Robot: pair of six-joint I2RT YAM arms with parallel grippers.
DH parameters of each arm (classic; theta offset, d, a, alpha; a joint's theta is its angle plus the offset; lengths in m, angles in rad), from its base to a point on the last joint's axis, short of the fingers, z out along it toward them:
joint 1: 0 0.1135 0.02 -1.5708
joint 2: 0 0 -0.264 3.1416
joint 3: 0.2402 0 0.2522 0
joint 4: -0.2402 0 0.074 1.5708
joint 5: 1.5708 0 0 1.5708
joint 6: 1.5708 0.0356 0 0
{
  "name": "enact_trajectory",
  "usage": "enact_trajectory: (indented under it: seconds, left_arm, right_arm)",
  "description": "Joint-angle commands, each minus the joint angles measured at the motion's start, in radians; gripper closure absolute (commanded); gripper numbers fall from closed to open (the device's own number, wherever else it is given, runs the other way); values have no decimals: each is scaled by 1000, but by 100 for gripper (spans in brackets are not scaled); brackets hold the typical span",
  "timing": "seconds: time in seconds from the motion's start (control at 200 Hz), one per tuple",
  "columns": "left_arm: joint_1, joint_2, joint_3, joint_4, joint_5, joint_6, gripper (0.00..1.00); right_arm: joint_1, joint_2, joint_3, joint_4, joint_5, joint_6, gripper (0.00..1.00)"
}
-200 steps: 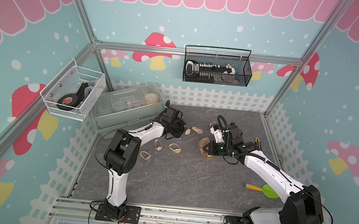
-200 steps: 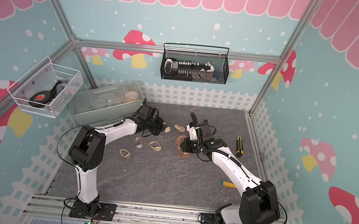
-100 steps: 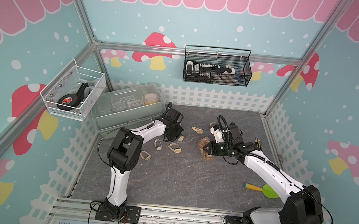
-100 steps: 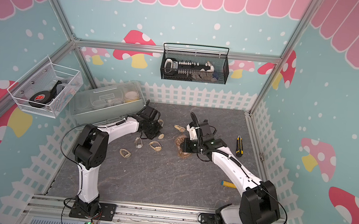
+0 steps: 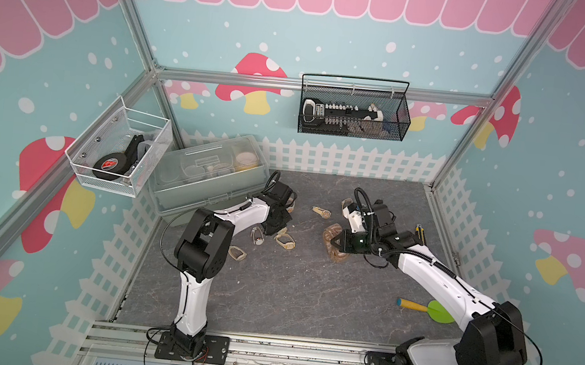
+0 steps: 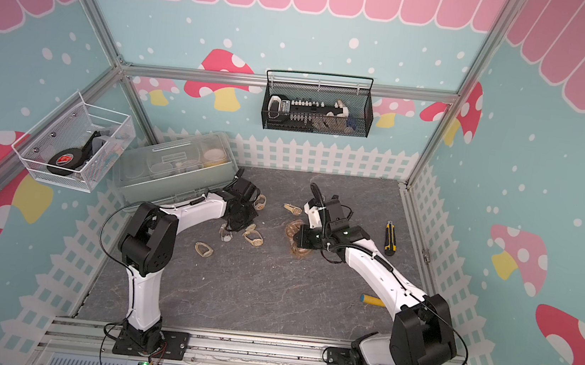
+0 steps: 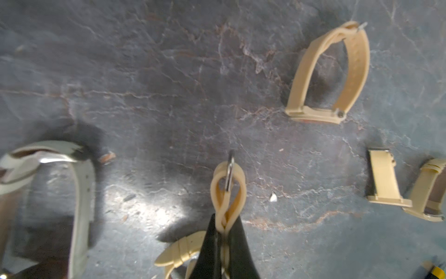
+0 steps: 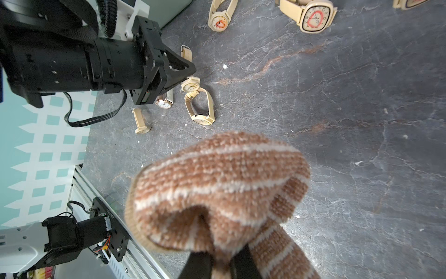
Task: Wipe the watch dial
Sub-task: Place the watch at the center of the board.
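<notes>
1. The watch (image 8: pixel 190 85), small, cream and round-faced, hangs right at the tip of the left gripper (image 8: pixel 191 72). I cannot tell whether it touches the table (image 8: pixel 337 145).
2. Its strap (image 7: pixel 228 190) is folded into a loop and pinched between the gripper's black fingers (image 7: pixel 241 241). The jaws are narrow, and the loop and its metal buckle stick out past the tips.
3. Read the top views as a clock face with 12 at the back fence. The left gripper (image 5: pixel 274 226) then sits left of centre, its tip toward 6.
4. The striped brown cloth (image 5: pixel 332 234) is at 3 o'clock from the gripped watch, apart from it, with bare table between them.
5. The right gripper (image 8: pixel 222 262) is clamped on that cloth, which bulges out in front of its fingers. In both top views its tip points toward 9.
6. A beige watch (image 5: pixel 286 241) lies just beside the left gripper at 4 o'clock.
7. A silver-faced watch (image 5: pixel 258 240) lies just beside it at 7 o'clock, and a third watch (image 5: pixel 237 253) is farther out along the same line.
8. Another watch (image 5: pixel 321 212) lies at 2 o'clock.
9. A clear box (image 5: pixel 209 182) stands at 10 o'clock, and a utility knife (image 5: pixel 419 231) lies far out at 3 o'clock, beyond the right arm.
</notes>
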Motion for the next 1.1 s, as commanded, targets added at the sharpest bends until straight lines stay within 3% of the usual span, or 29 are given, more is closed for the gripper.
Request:
enact_trajectory:
  seconds: [0.0, 0.315, 0.595, 1.096]
  left_arm:
    - [10, -43, -37, -26, -99, 29, 100]
    - [10, -90, -73, -21, -111, 83, 100]
    - [9, -221, -97, -29, -89, 149, 100]
    - [-23, -296, -258, -153, -5, 118, 100]
  right_arm:
    - [8, -16, -1, 6, 6, 3, 100]
    - [8, -24, -8, -3, 7, 0, 100]
    - [8, -13, -12, 9, -2, 0, 100]
    - [8, 1, -30, 41, -2, 14, 100]
